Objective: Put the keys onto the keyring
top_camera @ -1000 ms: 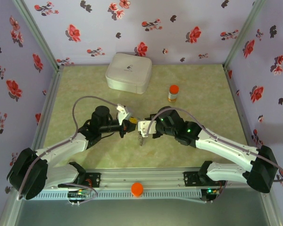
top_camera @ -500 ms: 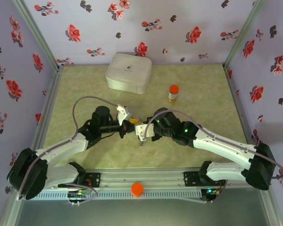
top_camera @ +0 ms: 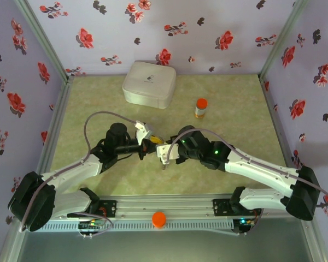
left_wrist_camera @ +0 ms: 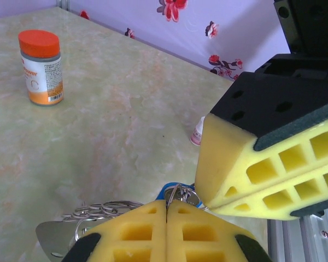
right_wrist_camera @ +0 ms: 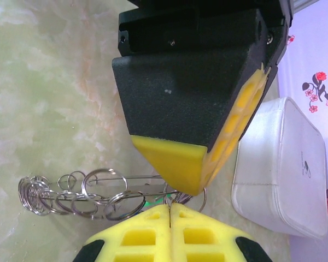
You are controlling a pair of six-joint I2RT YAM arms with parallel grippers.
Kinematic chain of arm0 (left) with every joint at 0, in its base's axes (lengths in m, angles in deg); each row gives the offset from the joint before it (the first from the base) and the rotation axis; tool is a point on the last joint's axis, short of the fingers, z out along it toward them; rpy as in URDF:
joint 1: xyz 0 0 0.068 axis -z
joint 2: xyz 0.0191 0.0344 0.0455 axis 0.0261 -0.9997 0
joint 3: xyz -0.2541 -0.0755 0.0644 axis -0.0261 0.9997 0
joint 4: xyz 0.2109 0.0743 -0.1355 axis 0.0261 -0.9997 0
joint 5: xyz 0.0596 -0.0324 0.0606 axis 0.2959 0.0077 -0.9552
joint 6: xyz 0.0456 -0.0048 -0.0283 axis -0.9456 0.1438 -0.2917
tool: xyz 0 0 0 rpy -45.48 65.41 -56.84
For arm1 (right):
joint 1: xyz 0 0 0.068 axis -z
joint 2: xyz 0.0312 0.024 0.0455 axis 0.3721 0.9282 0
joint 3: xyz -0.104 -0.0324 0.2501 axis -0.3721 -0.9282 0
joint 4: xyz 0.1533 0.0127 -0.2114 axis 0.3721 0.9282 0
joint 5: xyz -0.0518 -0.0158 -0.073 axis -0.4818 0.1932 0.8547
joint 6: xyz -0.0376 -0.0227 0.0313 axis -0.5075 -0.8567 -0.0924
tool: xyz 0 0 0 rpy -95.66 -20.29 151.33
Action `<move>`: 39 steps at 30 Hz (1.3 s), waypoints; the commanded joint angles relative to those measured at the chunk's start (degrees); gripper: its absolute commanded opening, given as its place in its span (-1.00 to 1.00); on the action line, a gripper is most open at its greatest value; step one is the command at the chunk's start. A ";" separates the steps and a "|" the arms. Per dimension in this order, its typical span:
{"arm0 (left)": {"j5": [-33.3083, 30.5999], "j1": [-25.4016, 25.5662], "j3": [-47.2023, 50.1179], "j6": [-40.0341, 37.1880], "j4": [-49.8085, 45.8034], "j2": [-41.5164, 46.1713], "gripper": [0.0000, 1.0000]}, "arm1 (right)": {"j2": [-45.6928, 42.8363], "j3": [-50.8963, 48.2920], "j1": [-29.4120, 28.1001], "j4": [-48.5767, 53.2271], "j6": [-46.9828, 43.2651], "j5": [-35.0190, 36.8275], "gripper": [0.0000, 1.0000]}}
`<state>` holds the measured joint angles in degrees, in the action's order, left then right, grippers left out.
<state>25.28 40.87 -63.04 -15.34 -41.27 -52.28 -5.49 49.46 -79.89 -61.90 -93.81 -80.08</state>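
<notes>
Keyring [right_wrist_camera: 35,194] at the clenched right hand [right_wrist_camera: 170,206] could twist away if the clenched left hand [left_wrist_camera: 167,203] pushes its blue key [left_wrist_camera: 172,190] askew.

Table [top_camera: 235,109] holds white case [top_camera: 149,83], bottle [top_camera: 200,108], perhaps cap [left_wrist_camera: 197,133].

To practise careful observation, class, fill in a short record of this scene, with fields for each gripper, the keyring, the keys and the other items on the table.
left gripper: shut, tips at the keyring
right gripper: shut, tips close beside the left gripper's
keyring: chain of linked metal rings trailing from the gripper tips
blue key: head peeks out at the left gripper's tips
green key: sliver by the right gripper's tips
who holds what: cannot tell
bottle: orange-capped, upright
white case: closed, at the back
</notes>
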 commanded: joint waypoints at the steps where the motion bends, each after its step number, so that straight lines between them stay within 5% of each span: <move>1: -2.10 -0.35 0.55 0.46 8.43 1.70 -1.00 | -1.50 -1.56 -1.16 1.17 2.01 -2.39 -1.00; 5: -2.02 -0.35 1.79 1.11 12.23 1.75 -1.00 | -1.94 -2.34 -1.12 0.61 2.35 -2.55 -1.00; 14: 0.28 -0.34 4.63 2.77 21.93 0.36 -1.00 | -3.99 -3.02 -1.21 0.25 6.84 -3.95 -0.31; 17: 2.76 -0.35 6.82 3.74 29.90 -0.64 -1.00 | -7.15 -3.39 -0.87 -0.14 10.12 -5.16 -0.30; 23: 3.51 -0.34 7.34 0.71 31.11 -0.78 -1.00 | -15.76 -6.80 5.09 -5.46 22.95 -13.08 -0.33; 33: 3.66 -0.28 7.96 -2.68 30.42 0.03 -1.00 | -16.35 -12.09 6.35 -14.31 35.19 -11.94 -0.29; 39: 3.29 -0.26 7.87 -1.02 30.76 -0.14 -1.00 | -14.09 -12.79 2.79 -15.87 29.87 -3.14 -0.23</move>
<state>28.47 40.81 -55.28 -15.84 -14.33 -53.18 -20.18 37.63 -75.89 -74.43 -62.81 -87.82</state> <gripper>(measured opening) 0.060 0.380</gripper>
